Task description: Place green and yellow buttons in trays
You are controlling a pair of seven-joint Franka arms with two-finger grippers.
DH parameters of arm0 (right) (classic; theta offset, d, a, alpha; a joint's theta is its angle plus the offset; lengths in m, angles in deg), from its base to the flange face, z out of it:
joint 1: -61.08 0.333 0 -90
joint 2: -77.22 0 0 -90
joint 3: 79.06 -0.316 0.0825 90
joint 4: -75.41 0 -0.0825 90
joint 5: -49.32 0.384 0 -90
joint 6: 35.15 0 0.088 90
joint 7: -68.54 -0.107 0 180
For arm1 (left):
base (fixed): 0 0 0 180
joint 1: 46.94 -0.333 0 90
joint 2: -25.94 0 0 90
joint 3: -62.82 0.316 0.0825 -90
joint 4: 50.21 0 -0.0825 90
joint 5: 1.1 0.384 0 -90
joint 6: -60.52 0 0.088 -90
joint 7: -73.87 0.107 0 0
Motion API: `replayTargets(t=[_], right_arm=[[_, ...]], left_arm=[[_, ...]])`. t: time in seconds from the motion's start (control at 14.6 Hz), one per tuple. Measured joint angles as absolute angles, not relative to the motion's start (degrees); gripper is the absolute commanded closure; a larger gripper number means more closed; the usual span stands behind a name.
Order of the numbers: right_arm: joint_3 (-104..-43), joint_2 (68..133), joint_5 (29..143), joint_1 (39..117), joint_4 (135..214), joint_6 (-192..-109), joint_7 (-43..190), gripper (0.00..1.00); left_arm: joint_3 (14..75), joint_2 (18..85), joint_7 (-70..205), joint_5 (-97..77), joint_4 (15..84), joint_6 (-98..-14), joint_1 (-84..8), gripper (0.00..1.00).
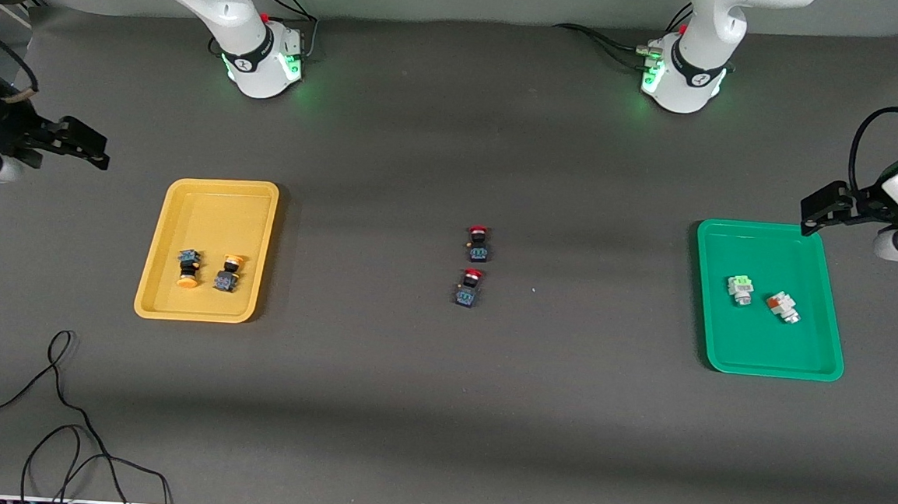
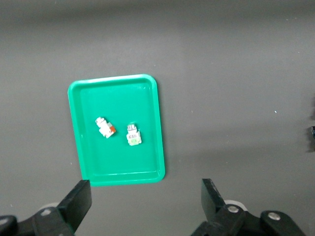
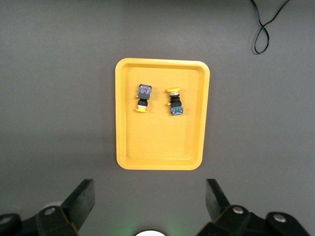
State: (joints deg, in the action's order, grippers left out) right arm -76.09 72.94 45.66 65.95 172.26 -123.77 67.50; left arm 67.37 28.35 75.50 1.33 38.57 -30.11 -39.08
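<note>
Now the two yellow-capped buttons [image 1: 189, 267] [image 1: 228, 272] lie side by side in the yellow tray [image 1: 173, 305], which sits at about nine o'clock on the surface [image 1: 439, 407], toward the right arm's end. At three o'clock, toward the left arm's end, the green tray [image 1: 828, 361] holds the pale-green-marked button [image 1: 741, 288] and the red-orange-marked button [image 1: 782, 306], close together. Two red-capped buttons [image 1: 478, 243] [image 1: 469, 287] rest at the centre of the dark grey surface, one nearer the front camera. A loose black cable [image 1: 56, 423] trails at seven o'clock. The right end effector [image 3: 150, 199] hangs spread and empty, over the surface beside the yellow tray; the left end effector [image 2: 146, 199], likewise spread and empty, hangs by the green tray's edge.
</note>
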Motion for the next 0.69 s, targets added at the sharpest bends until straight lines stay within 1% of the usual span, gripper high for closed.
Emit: replayTargets(t=[0.34,0.41,0.62,0.69], right_arm=[[-76.75,73.85,45.59,65.95,171.10,-124.13,66.95,0.00],[-76.72,75.13,45.57,65.95,168.73,-123.03,66.95,0.00],[-76.54,81.99,45.56,65.89,157.52,-116.86,66.95,0.00],[-76.54,83.30,45.56,65.89,156.27,-116.12,66.95,0.00]], left_arm=[[67.48,28.31,70.38,1.31,38.60,-29.54,-39.09,0.01],[67.48,28.30,69.18,1.28,38.60,-29.10,-39.09,0.01],[67.47,28.25,67.21,0.17,38.60,-28.22,-39.09,0.01],[67.46,28.24,67.09,0.01,38.60,-28.02,-39.09,0.01]])
